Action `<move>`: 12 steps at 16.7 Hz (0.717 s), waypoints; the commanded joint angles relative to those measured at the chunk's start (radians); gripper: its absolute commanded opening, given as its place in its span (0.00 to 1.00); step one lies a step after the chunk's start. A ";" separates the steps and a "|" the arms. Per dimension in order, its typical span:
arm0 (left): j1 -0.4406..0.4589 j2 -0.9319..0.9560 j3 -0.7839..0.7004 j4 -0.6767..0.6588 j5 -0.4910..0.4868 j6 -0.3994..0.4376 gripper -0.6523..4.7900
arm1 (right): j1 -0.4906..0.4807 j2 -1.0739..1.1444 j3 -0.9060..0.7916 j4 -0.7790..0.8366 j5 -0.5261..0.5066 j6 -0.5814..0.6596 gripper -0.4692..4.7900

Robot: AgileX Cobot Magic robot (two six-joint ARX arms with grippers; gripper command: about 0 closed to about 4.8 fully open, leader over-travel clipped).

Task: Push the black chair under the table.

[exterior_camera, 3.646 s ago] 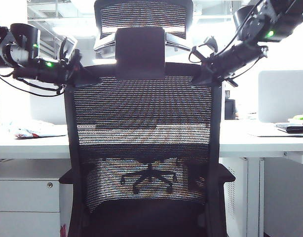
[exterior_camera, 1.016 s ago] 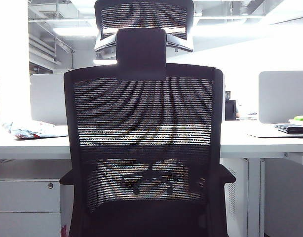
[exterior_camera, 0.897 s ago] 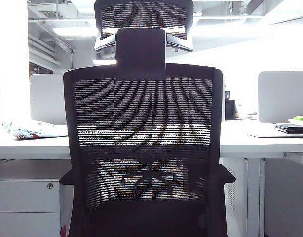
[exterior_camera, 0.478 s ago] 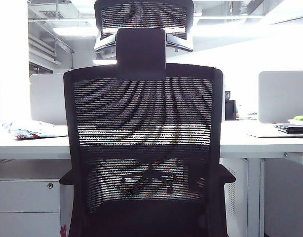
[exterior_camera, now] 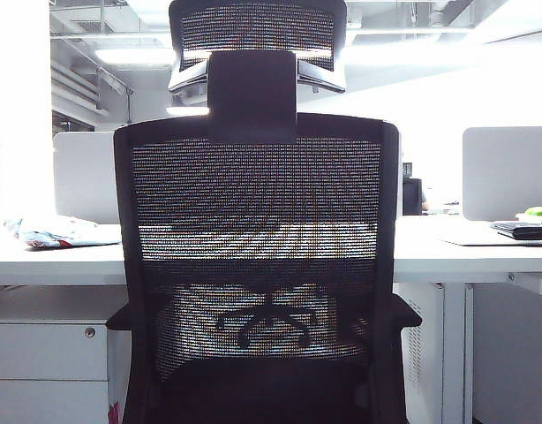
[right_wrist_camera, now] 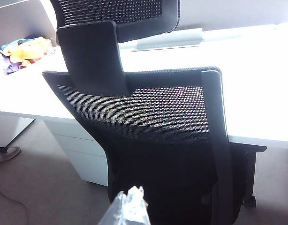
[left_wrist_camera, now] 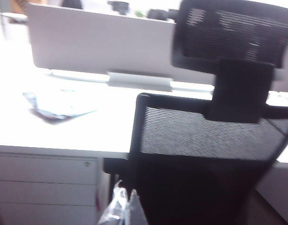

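The black chair [exterior_camera: 258, 265] is sitting close against the table [exterior_camera: 59, 258], seat seemingly tucked beneath its top, so the push is looking finished. The left gripper [left_wrist_camera: 123, 211] and right gripper [right_wrist_camera: 129, 206] are hovering behind the chair, fingertips pressed together, touching nothing.

The black chair [exterior_camera: 256, 265] has a back of open, see-through woven mesh set in a solid matt plastic frame; its headrest [exterior_camera: 258, 35] is the same mesh on a smooth, dull black bracket. Beyond it the table [exterior_camera: 456, 252] shows a smooth white top with a soft sheen. Above the clear, glassy fingertips of the left gripper [left_wrist_camera: 121, 211] and right gripper [right_wrist_camera: 127, 206], the chair's mesh looks finely grained.
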 commanded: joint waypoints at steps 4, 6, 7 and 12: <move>0.007 -0.060 -0.187 0.035 -0.204 -0.015 0.11 | 0.000 -0.002 0.004 0.016 0.000 0.002 0.08; 0.007 -0.108 -0.262 0.076 -0.197 -0.026 0.11 | 0.000 0.000 0.004 0.016 0.000 0.002 0.08; 0.007 -0.122 -0.297 0.094 -0.198 -0.026 0.11 | 0.000 0.000 0.003 0.016 0.000 0.002 0.08; 0.008 -0.122 -0.431 0.138 -0.156 -0.086 0.11 | 0.000 -0.002 0.004 0.014 0.000 0.002 0.08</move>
